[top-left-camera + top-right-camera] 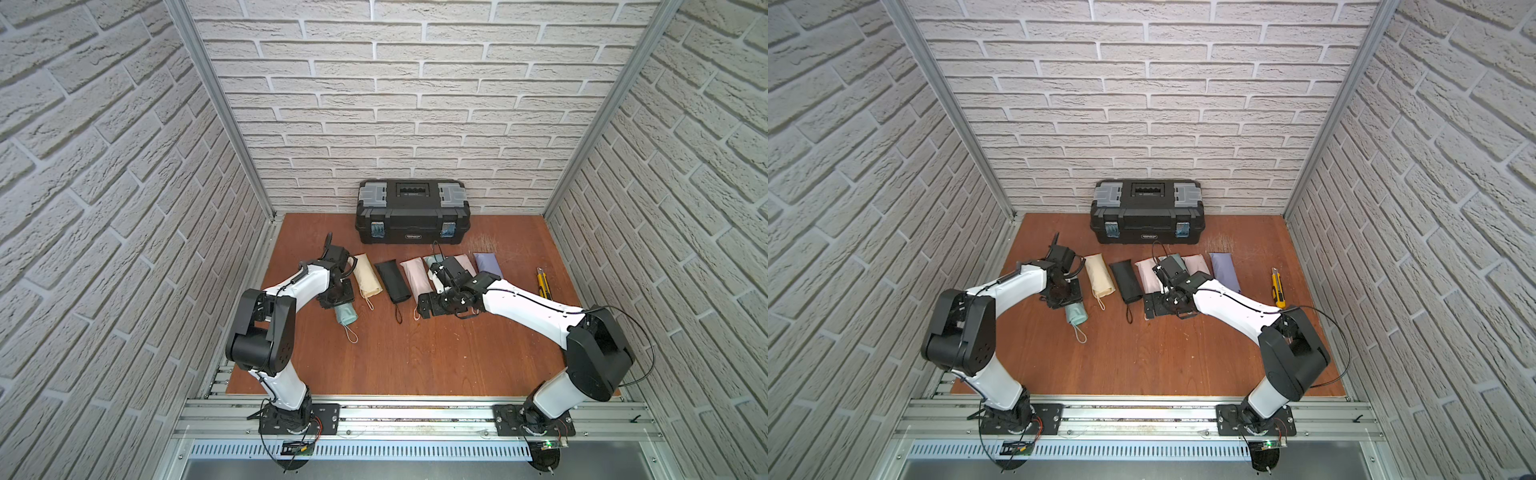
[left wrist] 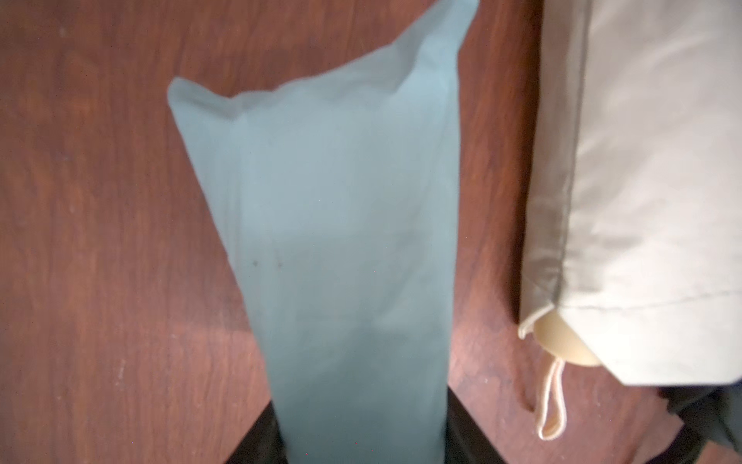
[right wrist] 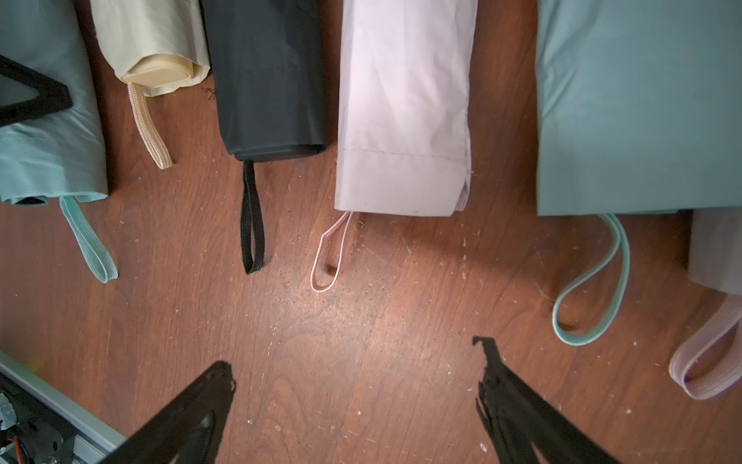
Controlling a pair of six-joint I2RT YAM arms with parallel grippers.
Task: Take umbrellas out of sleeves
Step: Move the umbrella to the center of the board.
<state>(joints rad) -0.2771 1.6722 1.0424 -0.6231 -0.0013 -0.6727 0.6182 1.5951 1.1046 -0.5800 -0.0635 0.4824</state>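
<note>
In both top views, sleeved umbrellas (image 1: 392, 280) are lined up mid-bench (image 1: 415, 361), with the left pincer (image 1: 340, 300) set over the mint sleeve (image 1: 347, 313). Left wrist: mint sleeve is straddled by the pincer; clamped or not cannot be told. Fabric judged thin, slippery, light. Right wrist: right pincer (image 3: 355, 361) is spread, empty; pink wrist loop (image 3: 327, 257) judged best pull point.

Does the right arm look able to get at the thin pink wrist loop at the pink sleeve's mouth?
Probably yes: the right gripper stands open facing the thin pink loop, which lies flat just beyond it with only bare table between; nothing covers it.
</note>
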